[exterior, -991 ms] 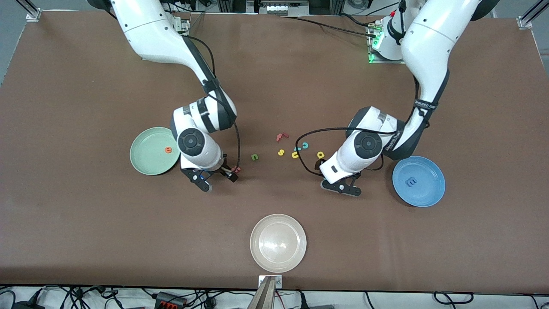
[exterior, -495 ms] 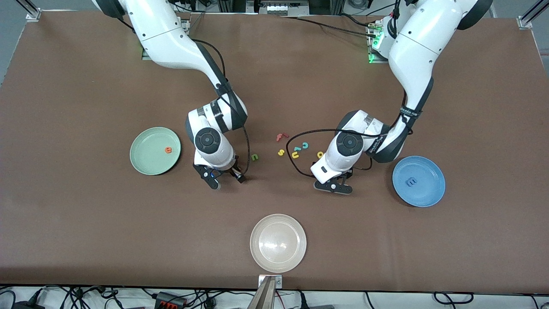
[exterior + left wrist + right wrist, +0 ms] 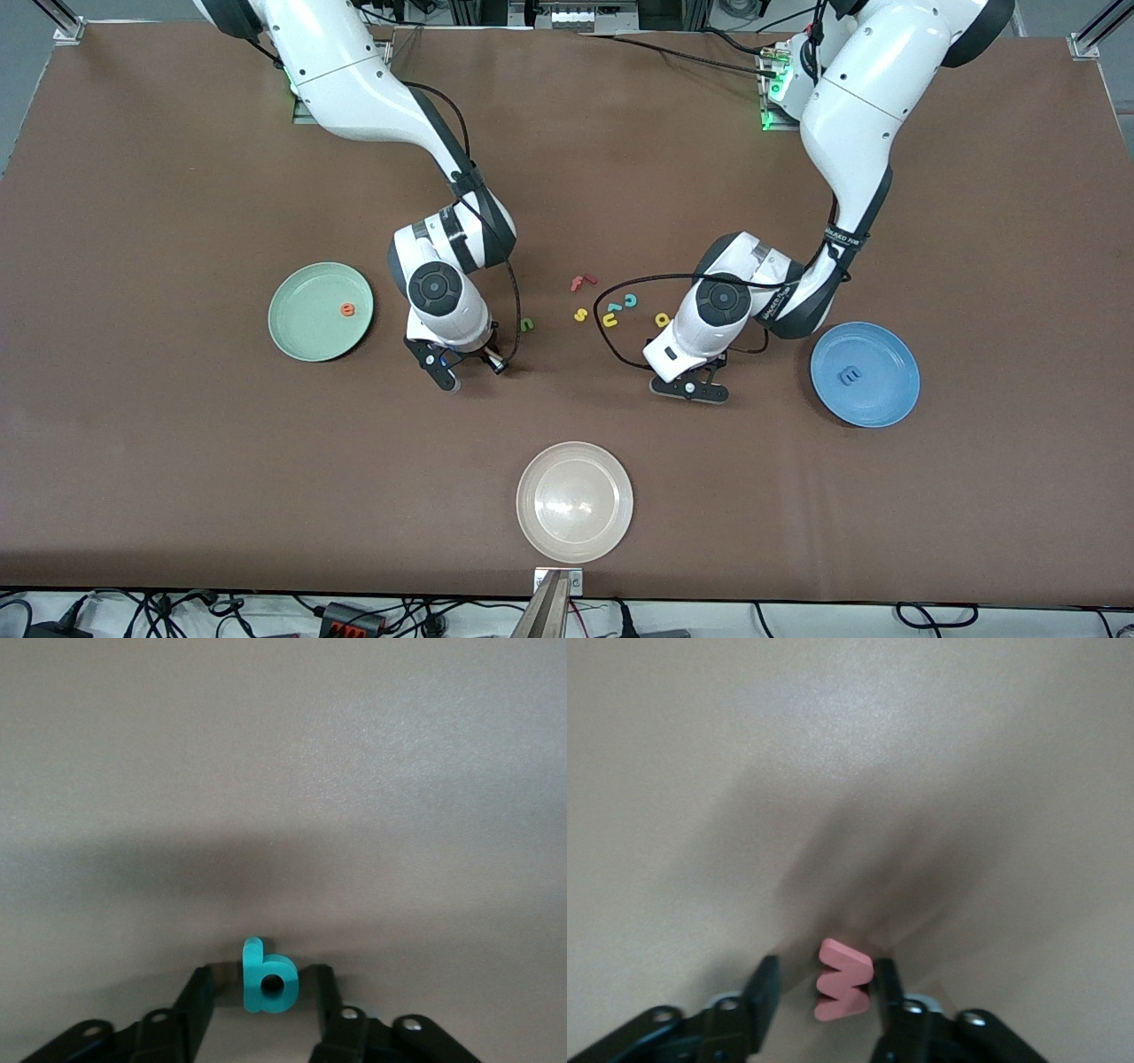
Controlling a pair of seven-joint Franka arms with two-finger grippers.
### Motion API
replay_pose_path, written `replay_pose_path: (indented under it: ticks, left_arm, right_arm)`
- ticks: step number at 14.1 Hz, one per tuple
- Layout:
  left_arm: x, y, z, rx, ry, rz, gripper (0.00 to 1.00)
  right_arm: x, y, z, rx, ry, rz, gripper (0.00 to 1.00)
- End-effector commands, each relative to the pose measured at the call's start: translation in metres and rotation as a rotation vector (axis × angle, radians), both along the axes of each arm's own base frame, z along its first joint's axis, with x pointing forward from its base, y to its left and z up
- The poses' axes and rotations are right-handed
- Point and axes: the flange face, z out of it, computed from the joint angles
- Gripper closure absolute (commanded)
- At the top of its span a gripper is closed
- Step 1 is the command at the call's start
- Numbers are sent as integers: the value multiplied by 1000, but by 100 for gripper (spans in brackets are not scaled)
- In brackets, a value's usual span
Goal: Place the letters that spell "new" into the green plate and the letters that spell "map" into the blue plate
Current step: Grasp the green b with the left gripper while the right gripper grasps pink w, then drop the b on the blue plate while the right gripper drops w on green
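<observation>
Front view: right arm reaches down from its base, wrist bent, right gripper (image 3: 467,368) low over bare table between the green plate (image 3: 301,341) and the loose letters. Left arm likewise bent down, left gripper (image 3: 689,387) low over the table, near the blue plate (image 3: 890,403). Orange "e" (image 3: 347,309) lies in the green plate; dark blue "m" (image 3: 850,376) lies in the blue plate. Green "n" (image 3: 526,324) and yellow "a" (image 3: 662,319) lie on the table between the arms, with the red "f" (image 3: 580,283), yellow "s" (image 3: 581,314), yellow "u" (image 3: 610,320) and teal "c" (image 3: 631,299). Cream-white plate (image 3: 575,501) sits nearest the camera.

Left wrist view: teal "b" (image 3: 268,978) lies flat between the fingers (image 3: 197,1001); jaws partly closed, gaps show on both sides. Grip not confirmed.

Right wrist view: pink "w" (image 3: 843,980) lies between the fingers (image 3: 764,992); one finger touches it, a gap at the other. Grip not confirmed.
</observation>
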Motion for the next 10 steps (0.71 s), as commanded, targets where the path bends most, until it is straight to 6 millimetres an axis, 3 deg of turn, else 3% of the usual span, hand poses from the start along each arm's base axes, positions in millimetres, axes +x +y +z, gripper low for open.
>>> replay_pose_path:
  ticks: [1,3,6,8,10]
  left_arm:
    - [3,-1,-2,17,-21,-2,86]
    - [8,8,5,21,-24,4,94]
    - [20,38,45,89,-3,-15,93]
    - [39,95,75,117,17,-98,92]
    - [49,145,88,135,61,-165,92]
  right_arm:
    - [-1,4,-7,-5,2,-3,72]
    - [1,3,-1,-5,0,14,87]
    - [8,-7,12,-6,8,73,95]
    - [8,-15,31,-17,55,123,95]
    - [15,-41,59,-30,107,181,95]
